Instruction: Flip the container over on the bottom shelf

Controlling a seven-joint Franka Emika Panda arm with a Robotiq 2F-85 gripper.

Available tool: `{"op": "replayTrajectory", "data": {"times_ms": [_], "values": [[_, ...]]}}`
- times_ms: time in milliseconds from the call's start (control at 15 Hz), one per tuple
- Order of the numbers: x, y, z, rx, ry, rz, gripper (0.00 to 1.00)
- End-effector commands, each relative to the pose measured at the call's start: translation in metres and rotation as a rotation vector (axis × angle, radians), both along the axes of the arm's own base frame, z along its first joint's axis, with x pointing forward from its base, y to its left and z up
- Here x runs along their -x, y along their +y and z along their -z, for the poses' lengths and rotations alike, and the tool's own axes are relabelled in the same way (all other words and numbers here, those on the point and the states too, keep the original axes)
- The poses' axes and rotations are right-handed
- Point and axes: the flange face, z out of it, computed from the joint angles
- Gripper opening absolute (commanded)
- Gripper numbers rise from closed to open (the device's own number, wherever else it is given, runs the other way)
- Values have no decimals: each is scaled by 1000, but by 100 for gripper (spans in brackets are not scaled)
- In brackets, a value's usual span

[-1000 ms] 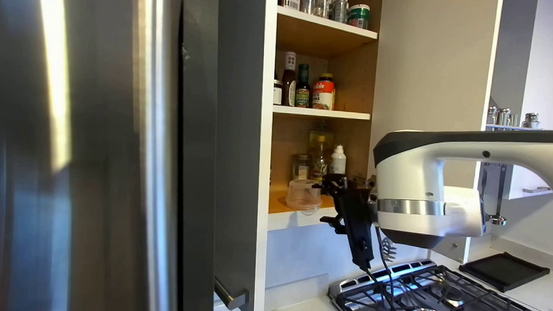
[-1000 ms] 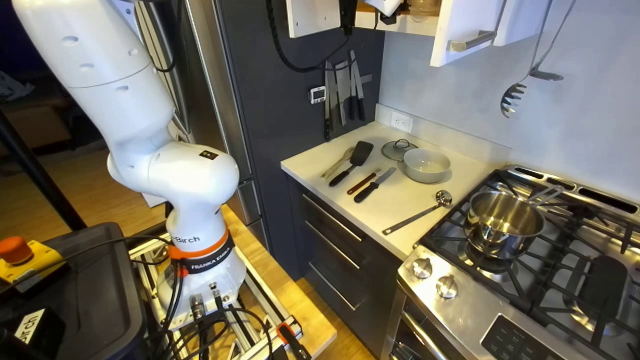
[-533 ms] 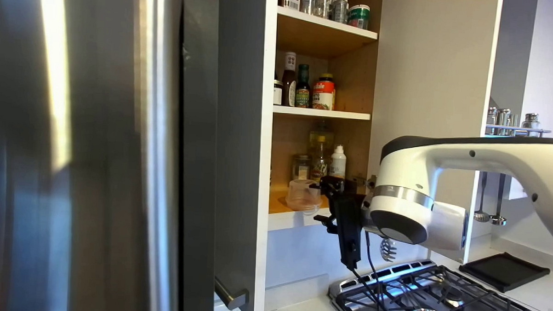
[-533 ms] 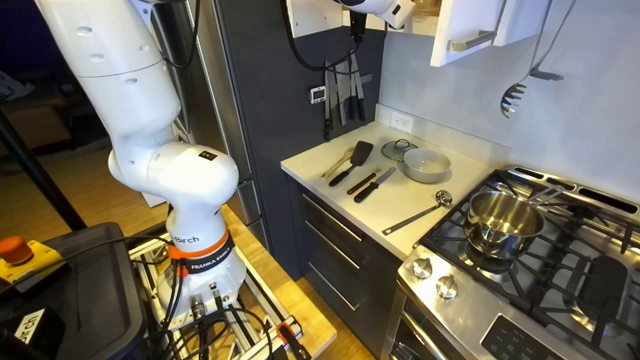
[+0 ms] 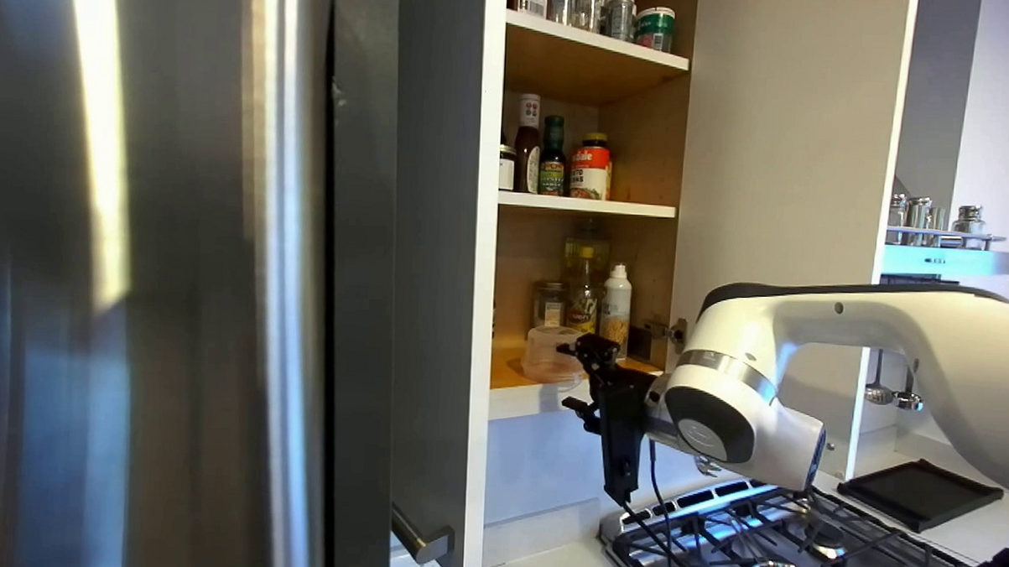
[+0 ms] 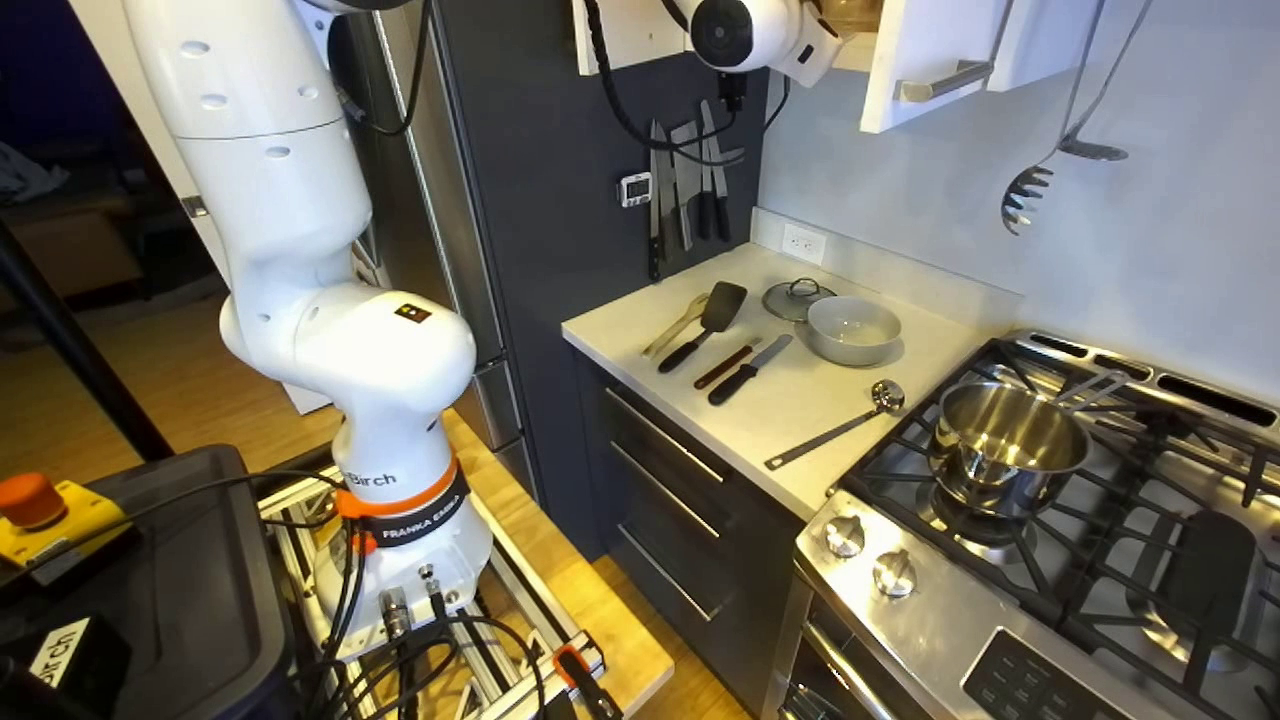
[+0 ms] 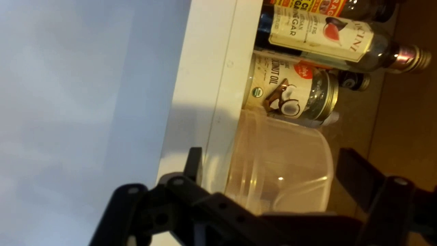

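A clear plastic container (image 5: pixel 546 356) stands at the front of the bottom shelf (image 5: pixel 542 402). In the wrist view, which lies on its side, the container (image 7: pixel 290 160) has its ridged rim down by the pale shelf edge (image 7: pixel 208 68) and its closed base up. My gripper (image 5: pixel 567 375) is in front of it, open and empty. In the wrist view the gripper (image 7: pixel 276 165) has one finger (image 7: pixel 194 164) in front of the shelf edge and one finger (image 7: pixel 358 177) above the base, both apart from the container. In an exterior view the arm's wrist (image 6: pixel 765 40) hides the gripper.
A coconut oil jar (image 7: pixel 286 89) and a vinegar bottle (image 7: pixel 321 37) stand farther back than the container. A white bottle (image 5: pixel 616 308) and an oil bottle (image 5: pixel 583 307) stand behind. A higher board (image 5: pixel 587 205) is above; the cupboard door (image 5: pixel 786 159) stands open. A stove (image 6: pixel 1120 500) is below.
In an exterior view my gripper has moved left and slightly down, and the forearm has dropped lower. The white bottle shows more fully. The container stays in about the same place.
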Motion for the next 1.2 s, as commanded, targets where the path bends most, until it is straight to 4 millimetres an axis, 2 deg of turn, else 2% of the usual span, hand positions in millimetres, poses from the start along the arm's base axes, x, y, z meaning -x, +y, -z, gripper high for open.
{"op": "replayTrajectory", "data": {"times_ms": [0, 400, 933, 1133], "values": [[-7, -3, -1, 1, -61, 16, 100], [-7, -8, -5, 4, -116, 41, 100], [-9, -10, 2, -17, -116, 69, 100], [-12, -18, -1, -18, -108, 69, 100]]}}
